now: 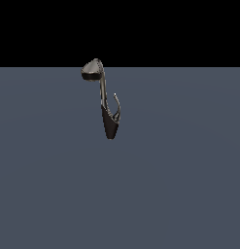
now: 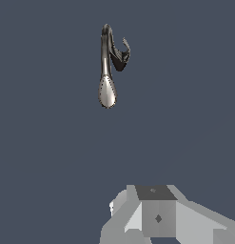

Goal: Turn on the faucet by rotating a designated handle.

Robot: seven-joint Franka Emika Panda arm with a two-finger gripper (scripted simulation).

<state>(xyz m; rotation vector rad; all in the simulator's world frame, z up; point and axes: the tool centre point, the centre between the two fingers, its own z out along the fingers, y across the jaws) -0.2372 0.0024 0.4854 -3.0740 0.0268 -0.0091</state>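
The faucet [image 1: 103, 95] stands on the grey floor with a tapered black base, a slim stem and a rounded grey-bronze head towards the exterior view's left. The handle [image 1: 116, 104], a thin curved hook, branches up from the base on the exterior view's right of the stem. In the wrist view I look down on the faucet [image 2: 106, 57], with its head nearest me and the handle [image 2: 125, 47] beside the stem. Only part of my gripper [image 2: 157, 219] shows at the edge of the wrist view, well away from the faucet and touching nothing. The arm does not show in the exterior view.
A flat blue-grey floor [image 1: 180, 185] stretches around the faucet, with a black background [image 1: 180, 29] above it in the exterior view. No other objects show.
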